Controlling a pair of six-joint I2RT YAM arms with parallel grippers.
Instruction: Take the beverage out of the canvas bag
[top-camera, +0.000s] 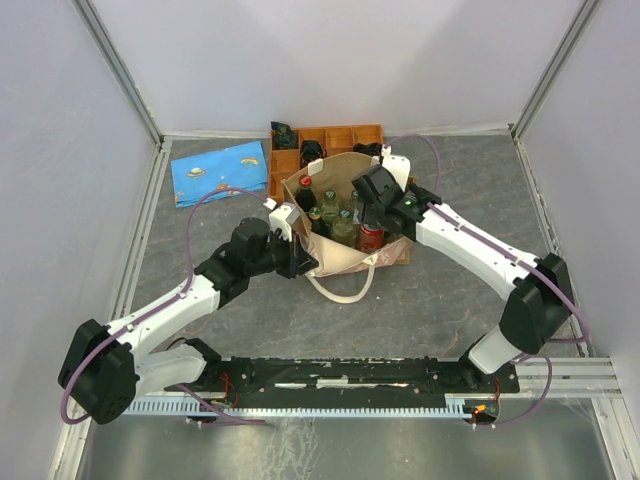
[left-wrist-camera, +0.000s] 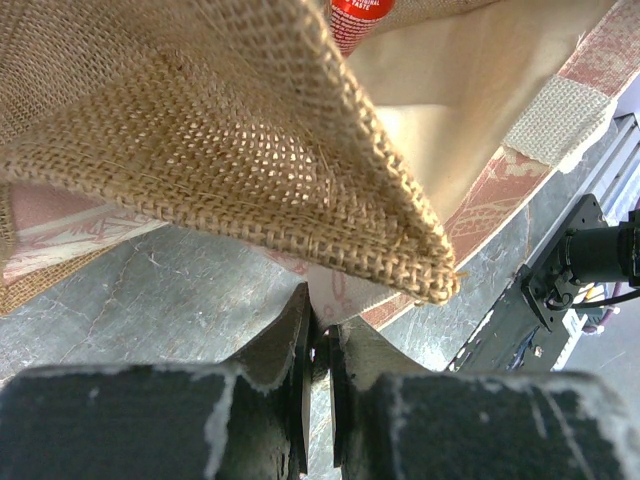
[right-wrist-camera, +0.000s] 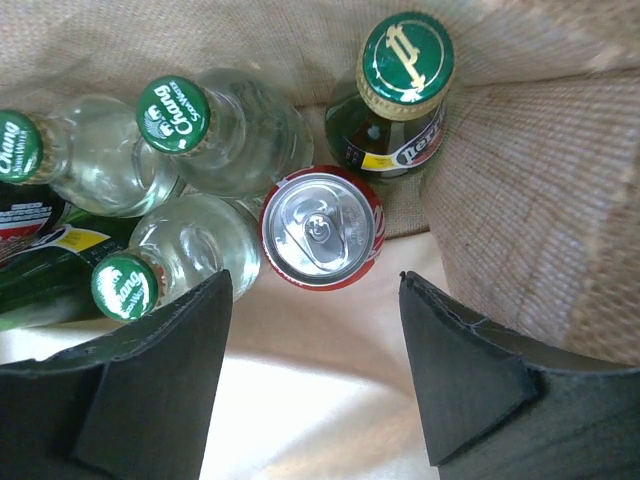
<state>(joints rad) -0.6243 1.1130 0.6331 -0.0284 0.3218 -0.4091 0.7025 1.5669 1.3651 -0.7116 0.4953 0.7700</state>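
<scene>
The canvas bag (top-camera: 335, 168) stands open mid-table, its cream handle (top-camera: 345, 290) hanging toward me. Inside stand a red beverage can (right-wrist-camera: 322, 228), a dark green bottle (right-wrist-camera: 405, 70) and clear glass bottles with green caps (right-wrist-camera: 172, 113). My right gripper (right-wrist-camera: 315, 285) hovers open above the bag's mouth (top-camera: 378, 212), the can just ahead of its fingertips, touching nothing. My left gripper (left-wrist-camera: 322, 335) is shut on the bag's patterned upper edge at the bag's near left side (top-camera: 305, 262), with the burlap wall (left-wrist-camera: 250, 150) folded over it.
An orange compartmented tray (top-camera: 340, 135) sits right behind the bag. A flat blue patterned cloth (top-camera: 220, 170) lies at the back left. The arms' mounting rail (top-camera: 350, 375) runs along the near edge. White walls enclose the table.
</scene>
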